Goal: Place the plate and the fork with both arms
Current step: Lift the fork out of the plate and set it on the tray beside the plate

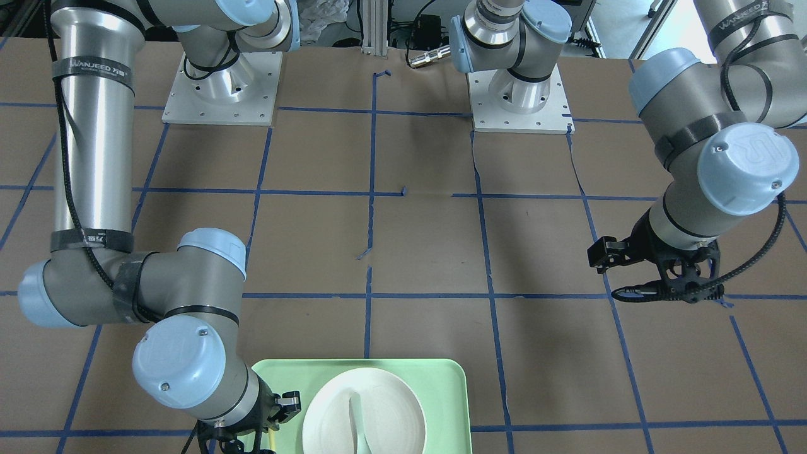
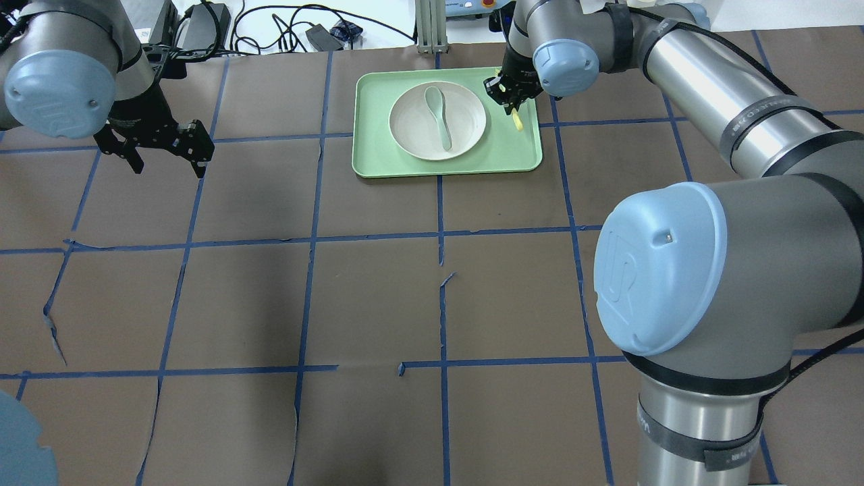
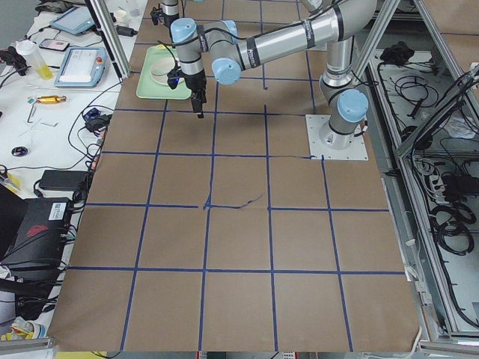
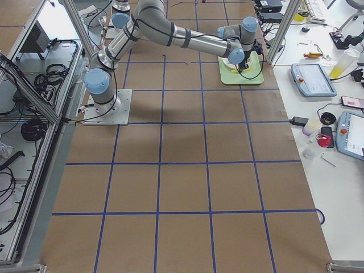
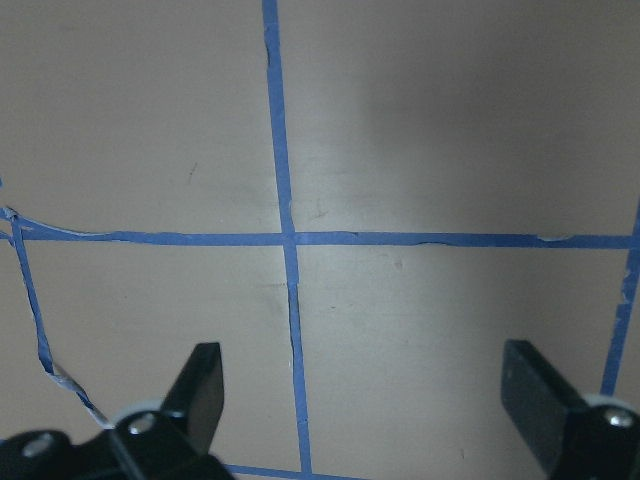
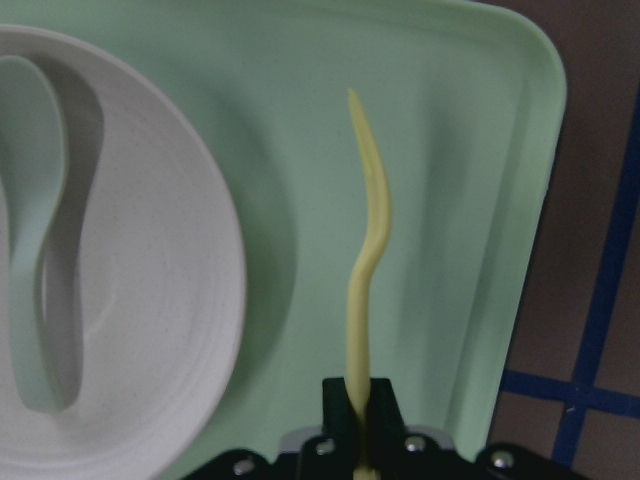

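Observation:
The white plate [image 2: 467, 128] sits on the mint-green tray [image 2: 378, 156], with a pale grey-green spoon [image 2: 439, 116] lying in it. My right gripper [image 2: 511, 102] is over the tray just right of the plate and is shut on the handle end of the yellow fork [image 2: 517, 122]. In the right wrist view the fork [image 6: 368, 250] sticks out from the closed fingers [image 6: 335, 400] over the tray floor [image 6: 470, 150], beside the plate [image 6: 150, 330]. I cannot tell if the fork touches the tray. My left gripper [image 2: 169, 165] is open and empty over bare table [image 5: 420, 330], far left of the tray.
The table is brown paper with a blue tape grid [image 2: 442, 233]. The tray lies at the far edge from the robot, in the front-facing view at the bottom [image 1: 441, 378]. Both arm bases [image 1: 220, 94] stand on white plates at the robot's side. Cables and equipment [image 2: 290, 27] lie beyond the table.

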`<state>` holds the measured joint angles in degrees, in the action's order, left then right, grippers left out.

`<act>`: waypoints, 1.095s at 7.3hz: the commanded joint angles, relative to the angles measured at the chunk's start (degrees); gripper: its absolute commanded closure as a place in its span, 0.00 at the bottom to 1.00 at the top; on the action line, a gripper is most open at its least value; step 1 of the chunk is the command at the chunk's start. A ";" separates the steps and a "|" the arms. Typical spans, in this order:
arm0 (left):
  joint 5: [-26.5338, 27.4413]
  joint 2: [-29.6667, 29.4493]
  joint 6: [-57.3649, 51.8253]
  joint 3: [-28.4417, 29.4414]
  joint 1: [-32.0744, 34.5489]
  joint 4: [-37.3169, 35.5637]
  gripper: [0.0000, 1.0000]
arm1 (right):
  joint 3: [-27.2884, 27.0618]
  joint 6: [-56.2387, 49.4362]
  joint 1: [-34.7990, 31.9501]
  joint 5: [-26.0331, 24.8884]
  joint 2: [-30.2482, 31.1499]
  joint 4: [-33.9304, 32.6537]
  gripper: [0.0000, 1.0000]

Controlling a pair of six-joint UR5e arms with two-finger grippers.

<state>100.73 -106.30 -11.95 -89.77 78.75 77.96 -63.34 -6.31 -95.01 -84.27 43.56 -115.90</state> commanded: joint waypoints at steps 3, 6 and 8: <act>0.00 0.30 0.00 -0.14 -0.08 0.00 0.00 | -2.05 2.37 2.62 10.27 -0.50 -0.02 0.85; -0.09 0.48 0.00 -0.58 0.00 0.09 0.00 | -3.02 2.88 3.25 11.05 -0.50 -0.02 0.47; -0.09 0.74 0.00 -0.58 0.00 0.09 0.00 | -2.93 3.06 3.34 12.28 -0.24 -0.02 0.29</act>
<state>100.64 -105.70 -11.95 -90.30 78.74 78.03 -66.30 -3.40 -91.73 -72.66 43.15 -115.89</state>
